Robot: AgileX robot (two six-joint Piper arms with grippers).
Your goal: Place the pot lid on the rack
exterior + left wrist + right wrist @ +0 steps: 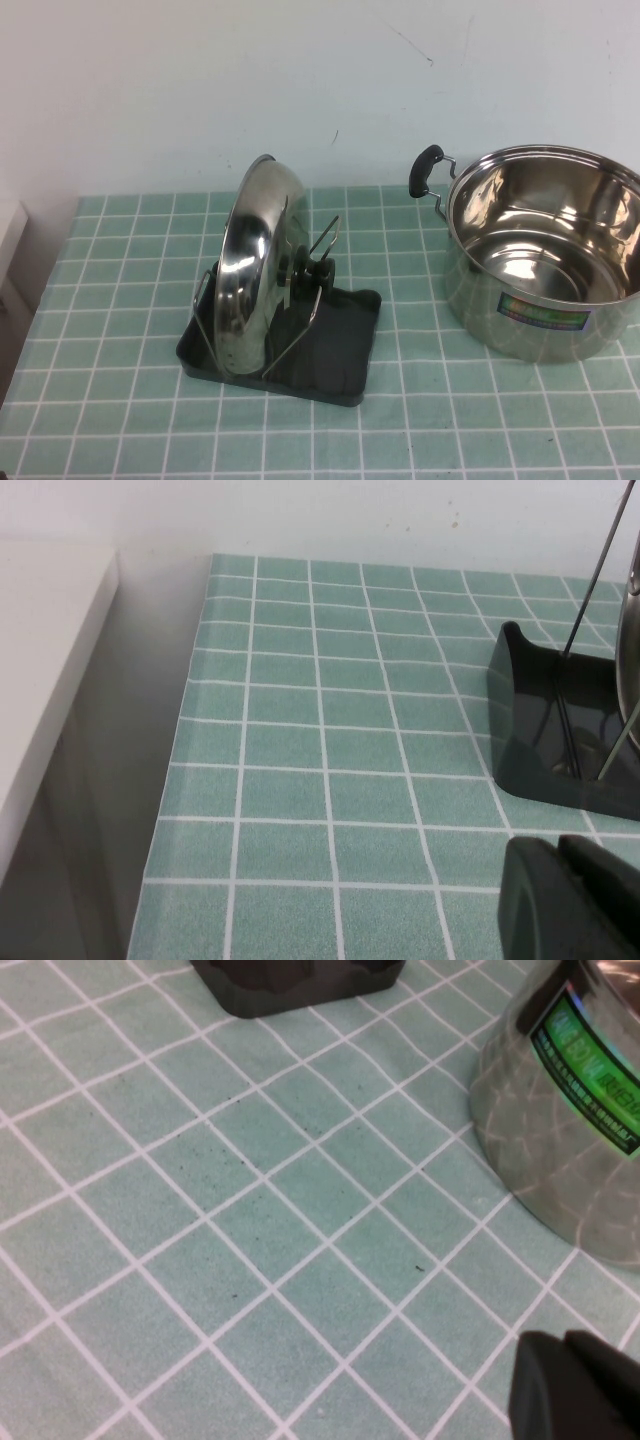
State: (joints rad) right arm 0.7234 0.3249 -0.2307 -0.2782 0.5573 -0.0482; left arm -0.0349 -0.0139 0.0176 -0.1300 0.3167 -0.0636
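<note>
1. As things stand, the pot lid [255, 265] sits on edge in the rack [340, 375], left of centre on the bench [120, 300], held between the upright wire prongs [322, 240] with its black knob [310, 268] facing right. Task looks done, judging from that.
2. The pot [545, 250] stands open at far right, well apart from the rack.
3. Neither arm shows in the high view. Left claw [570, 900]: only a dark corner of it shows in the left wrist view, near the rack's left end and holding nothing I can see. It's closed.
4. Right claw [575, 1385]: same story, a dark corner over bare tiles between rack and pot, nothing visibly held, closed.
5. Handling, my read: the lid is stiff steel, moderate weight, polished so slippery on the dome. The knob is the sensible hold; the thin rim is a poor second. On edge it could roll or tip if the prongs get nudged.
6. View differences: only the high view shows the lid seated and the knob. The left wrist view adds the rack's tray wall [520, 710] and wire feet close up; the right wrist view adds the pot's green label [590, 1070].
</note>
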